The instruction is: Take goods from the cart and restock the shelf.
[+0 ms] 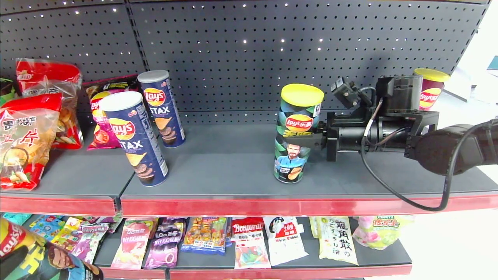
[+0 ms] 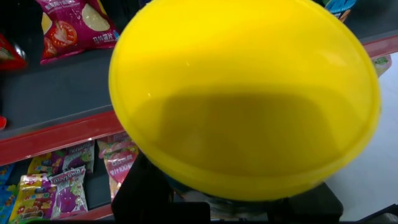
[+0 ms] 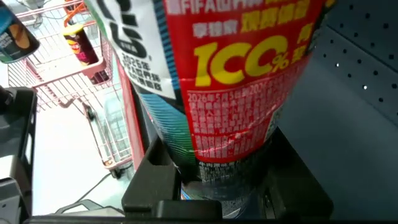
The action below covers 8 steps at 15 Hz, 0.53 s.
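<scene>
1. Cans standing on the upper shelf (image 1: pixel 233 167) number four: one green can (image 1: pixel 298 116) with a yellow lid near the middle, a front blue can (image 1: pixel 134 138) and a rear blue can (image 1: pixel 161 109) to its left, and one maroon can (image 1: pixel 430 91) at the right end.
2. The right tool (image 1: pixel 307 140) pinches the green can at mid-height from the right.
3. A second green can (image 1: pixel 35 256) is tilted before the lower shelf (image 1: pixel 381 268), pinched in the left tool (image 2: pixel 230 206).
4. Four bags sit at the upper shelf's left end: two red bags (image 1: pixel 27 128), one purple bag (image 1: pixel 102 124) and one green bag partly in view.
5. One cart (image 3: pixel 93 118) appears in the right wrist view.
</scene>
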{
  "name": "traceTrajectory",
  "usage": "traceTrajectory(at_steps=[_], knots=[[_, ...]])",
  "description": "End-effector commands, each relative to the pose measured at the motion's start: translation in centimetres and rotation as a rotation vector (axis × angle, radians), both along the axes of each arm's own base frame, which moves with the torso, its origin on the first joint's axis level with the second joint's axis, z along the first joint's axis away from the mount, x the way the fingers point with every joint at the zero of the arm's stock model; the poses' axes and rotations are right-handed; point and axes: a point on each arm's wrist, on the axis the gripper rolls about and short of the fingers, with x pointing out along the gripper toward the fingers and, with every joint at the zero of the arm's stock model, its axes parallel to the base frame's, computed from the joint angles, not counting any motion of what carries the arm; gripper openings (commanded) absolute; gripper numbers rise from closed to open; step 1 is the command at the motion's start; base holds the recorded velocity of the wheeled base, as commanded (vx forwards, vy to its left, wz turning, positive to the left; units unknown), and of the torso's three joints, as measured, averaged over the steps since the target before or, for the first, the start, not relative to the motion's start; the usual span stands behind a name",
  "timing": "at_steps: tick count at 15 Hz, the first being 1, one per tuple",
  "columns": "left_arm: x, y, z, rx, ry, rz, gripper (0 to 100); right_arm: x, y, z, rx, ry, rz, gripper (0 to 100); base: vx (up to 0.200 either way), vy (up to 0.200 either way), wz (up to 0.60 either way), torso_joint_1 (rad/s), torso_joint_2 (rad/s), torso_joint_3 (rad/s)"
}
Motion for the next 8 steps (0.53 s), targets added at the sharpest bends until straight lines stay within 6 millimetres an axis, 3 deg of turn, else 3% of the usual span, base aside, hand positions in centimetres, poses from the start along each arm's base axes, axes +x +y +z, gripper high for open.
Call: traceTrajectory(at_steps=[1,8], knots=[[0.0,0.0,0.0,0.0,0.0,-0.001,0,0.6,0.2,-0.4,-0.003,0.006,0.003,0,0.0,0.0,0.0,0.0,0.0,0.0],[0.1,0.0,0.0,-0.001,0.006,0.001,0,-0.6,0.2,-0.9,-0.014,0.035,0.015,0,0.0,0.0,0.0,0.0,0.0,0.0]])
